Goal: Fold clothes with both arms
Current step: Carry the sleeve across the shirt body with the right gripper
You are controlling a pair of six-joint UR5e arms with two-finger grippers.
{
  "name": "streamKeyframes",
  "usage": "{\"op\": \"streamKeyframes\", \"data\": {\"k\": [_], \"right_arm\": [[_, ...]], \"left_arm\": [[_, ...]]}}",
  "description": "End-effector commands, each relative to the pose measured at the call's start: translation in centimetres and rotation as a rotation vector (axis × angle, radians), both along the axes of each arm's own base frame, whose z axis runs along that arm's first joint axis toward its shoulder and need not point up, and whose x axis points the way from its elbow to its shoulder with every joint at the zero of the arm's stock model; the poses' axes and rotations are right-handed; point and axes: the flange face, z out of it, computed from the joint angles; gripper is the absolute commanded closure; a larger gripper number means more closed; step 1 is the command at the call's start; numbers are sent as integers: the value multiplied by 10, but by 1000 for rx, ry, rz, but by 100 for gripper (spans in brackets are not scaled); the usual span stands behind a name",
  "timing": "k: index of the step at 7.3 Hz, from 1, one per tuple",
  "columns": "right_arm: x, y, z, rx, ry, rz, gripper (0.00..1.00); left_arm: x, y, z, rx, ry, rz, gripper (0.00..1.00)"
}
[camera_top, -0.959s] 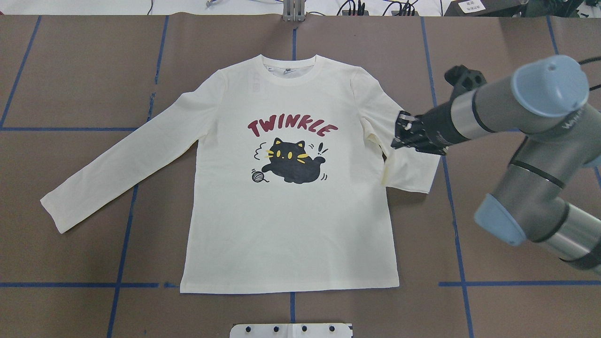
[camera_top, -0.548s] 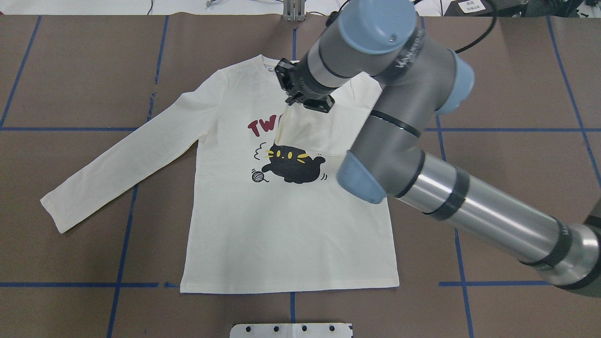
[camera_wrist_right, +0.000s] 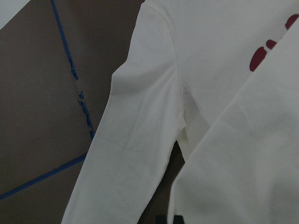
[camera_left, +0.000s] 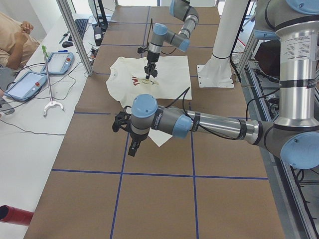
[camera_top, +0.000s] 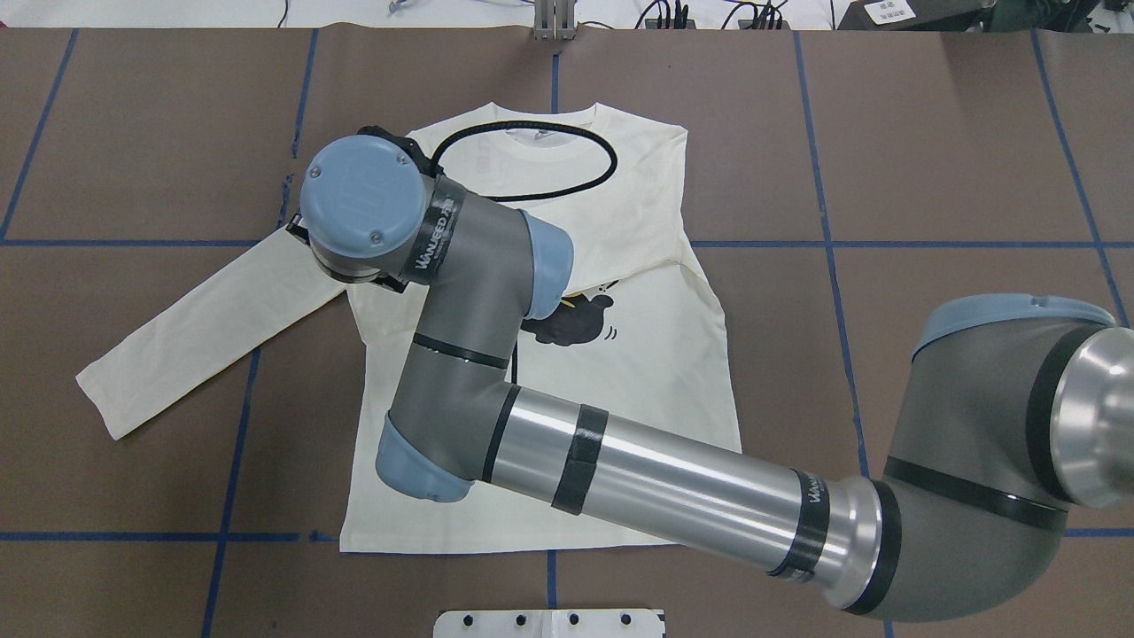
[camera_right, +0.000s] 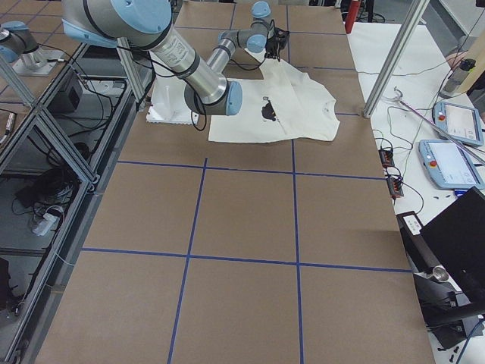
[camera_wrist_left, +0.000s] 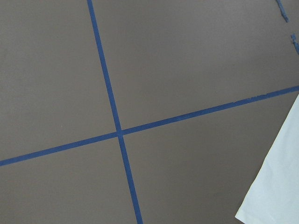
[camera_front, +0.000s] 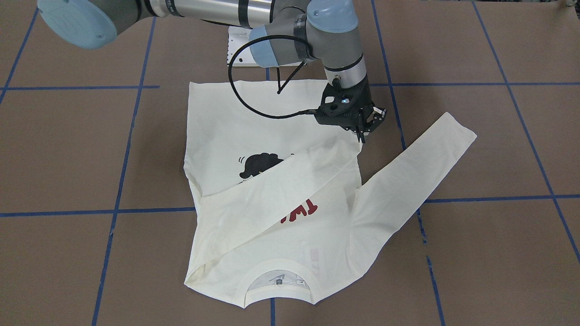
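Observation:
The cream-white shirt [camera_front: 217,127] lies flat, print side up, with the black cat [camera_top: 576,323] partly covered. One sleeve [camera_front: 281,181] is folded diagonally across the chest. My right gripper [camera_front: 364,133] is shut on that sleeve's cuff at the shirt's side edge. In the overhead view the right wrist [camera_top: 363,204] hides this gripper. The other sleeve [camera_top: 195,337] lies spread out on the table. My left gripper [camera_left: 131,145] hovers over the table by that sleeve's end [camera_wrist_left: 275,186]. It shows only in the exterior left view, so I cannot tell whether it is open or shut.
Brown table cover with blue tape lines [camera_top: 235,443]. The white base plate [camera_top: 549,623] sits at the near edge. In the exterior left view an operator [camera_left: 12,35] and control tablets [camera_left: 27,82] are beside the table.
My right arm has swept from the right of the shirt across to its left side, carrying the sleeve over the chest. The sleeve now covers most of the lettering.

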Motion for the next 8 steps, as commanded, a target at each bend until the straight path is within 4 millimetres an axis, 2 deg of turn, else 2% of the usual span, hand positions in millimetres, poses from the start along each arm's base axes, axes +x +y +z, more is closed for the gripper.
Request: {"op": "streamKeyframes", "data": {"k": [1,2,3,4,5,6,7,8], "right_arm": [[-30,8,-3,30,11,22,1],[-29,8,-10,32,6,26,1],[-24,9,-18,27,-12,32,1],[2,5,-28,33,-46,41,1],[46,-8,1,15,-51,35,1],[102,-21,44,-3,-85,13,1],[158,-25,80,11,-107,48,1],[196,-24,100,18,-120,74,1]], "left_arm": [[10,-3,-10,-4,16,-14,0],[55,-7,-20,-18,52,-4,0],[92,-3,-23,-98,91,-25,0],[116,2,-12,-230,103,-70,0],[140,6,-13,-260,103,-54,0],[167,7,-5,-256,46,-75,0],[197,11,5,-259,28,-70,2],[213,14,22,-290,25,-58,11]]}}
